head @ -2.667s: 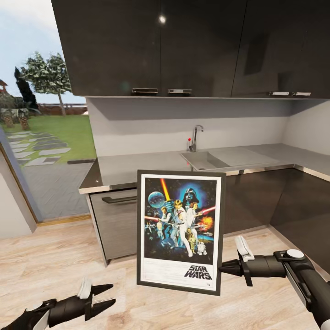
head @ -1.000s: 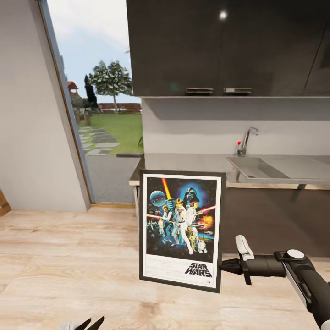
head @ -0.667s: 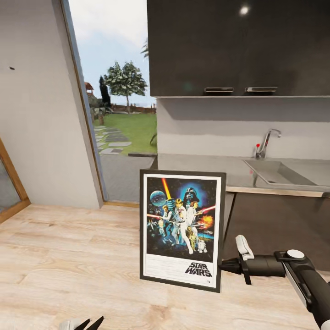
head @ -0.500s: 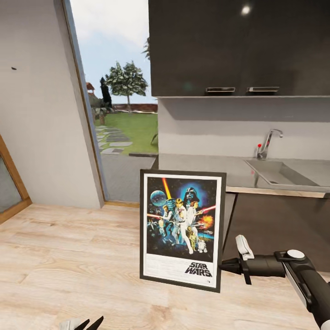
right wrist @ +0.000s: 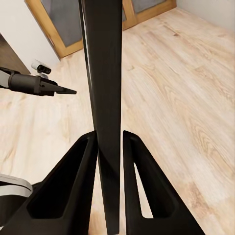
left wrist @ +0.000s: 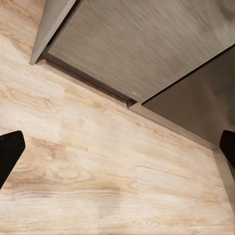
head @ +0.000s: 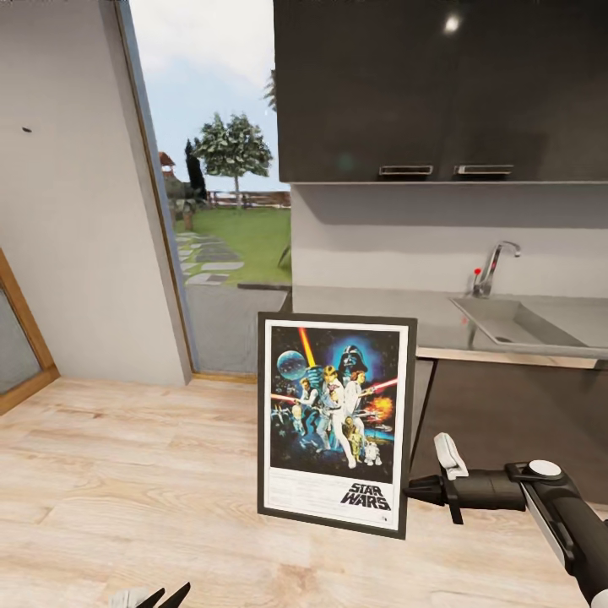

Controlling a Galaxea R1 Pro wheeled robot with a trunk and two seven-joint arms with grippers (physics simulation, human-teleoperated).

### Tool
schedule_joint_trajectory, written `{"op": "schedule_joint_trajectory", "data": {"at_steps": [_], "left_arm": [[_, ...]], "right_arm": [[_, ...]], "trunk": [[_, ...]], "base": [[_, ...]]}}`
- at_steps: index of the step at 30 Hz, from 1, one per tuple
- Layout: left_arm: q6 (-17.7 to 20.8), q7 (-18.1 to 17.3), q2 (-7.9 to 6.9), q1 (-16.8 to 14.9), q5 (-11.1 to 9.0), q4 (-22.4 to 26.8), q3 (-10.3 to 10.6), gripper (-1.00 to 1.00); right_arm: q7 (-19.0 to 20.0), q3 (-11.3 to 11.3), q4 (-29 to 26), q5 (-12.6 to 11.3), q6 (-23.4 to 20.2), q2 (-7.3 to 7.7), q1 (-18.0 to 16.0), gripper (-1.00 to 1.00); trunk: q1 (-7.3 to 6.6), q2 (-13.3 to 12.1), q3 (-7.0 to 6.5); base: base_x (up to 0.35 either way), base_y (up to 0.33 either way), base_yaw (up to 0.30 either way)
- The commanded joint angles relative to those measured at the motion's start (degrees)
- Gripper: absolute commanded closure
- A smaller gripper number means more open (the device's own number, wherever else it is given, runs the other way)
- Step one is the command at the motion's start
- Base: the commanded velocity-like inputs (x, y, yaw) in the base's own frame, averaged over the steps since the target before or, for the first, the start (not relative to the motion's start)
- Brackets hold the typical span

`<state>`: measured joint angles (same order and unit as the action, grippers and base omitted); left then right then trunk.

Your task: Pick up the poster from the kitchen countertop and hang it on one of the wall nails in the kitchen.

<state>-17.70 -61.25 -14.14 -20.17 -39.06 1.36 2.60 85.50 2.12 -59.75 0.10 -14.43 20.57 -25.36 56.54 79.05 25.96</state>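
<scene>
Right gripper (head: 411, 491) is clamped on the poster's (head: 334, 423) right edge near its lower corner — in the right wrist view the two dark fingers (right wrist: 78, 186) press either side of the thin black frame (right wrist: 104, 98), seen edge-on. Held upright and facing the head camera, the poster hangs above the pale wooden floor (head: 127, 473), off the surface and in front of its left end.

Behind it runs the kitchen countertop (head: 371, 306), a light-grey surface with a moulded sink (head: 515, 323) and chrome tap (head: 494, 263) toward its right end, dark wall cabinets (head: 422, 84) above. Left of it, a tall window (head: 219, 186) looks onto lawn and a tree. On the plain grey wall (head: 76, 211) further left, one wall nail (head: 27, 130) shows as a dark speck — well apart from the poster.

Left gripper (head: 159, 599) sits at the lower edge of the head view; in its wrist view the fingertips (left wrist: 9, 154) stand wide apart over bare floor beside a cabinet base (left wrist: 147, 49).
</scene>
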Motion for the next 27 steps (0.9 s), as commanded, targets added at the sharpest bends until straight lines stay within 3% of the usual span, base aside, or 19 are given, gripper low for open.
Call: {"op": "schedule_joint_trajectory", "data": {"at_steps": [1, 18, 27], "left_arm": [[-0.3, -0.1, -0.01, 0.0, -0.2, 0.0, 0.3, -1.0], [-0.3, 0.0, 0.07, 0.0, -0.2, 0.0, 0.4, -1.0], [-0.3, 3.0, 0.08, 0.0, -0.2, 0.0, 0.4, -1.0]], "right_arm": [[0.4, 0.0, 0.0, 0.0, -0.8, 0.0, 0.0, 1.0], [0.4, 0.4, 0.0, -0.1, -0.9, 0.0, 0.0, 1.0], [0.5, 1.5, 0.0, -0.2, -0.8, -0.07, 0.1, 1.0]], "trunk": [[-0.23, -0.4, -0.12], [-3.96, -7.2, -3.17], [-5.94, -10.8, -4.79]], "base": [[0.0, 0.0, 0.0], [0.0, 0.0, 0.0], [0.0, 0.0, 0.0]]}}
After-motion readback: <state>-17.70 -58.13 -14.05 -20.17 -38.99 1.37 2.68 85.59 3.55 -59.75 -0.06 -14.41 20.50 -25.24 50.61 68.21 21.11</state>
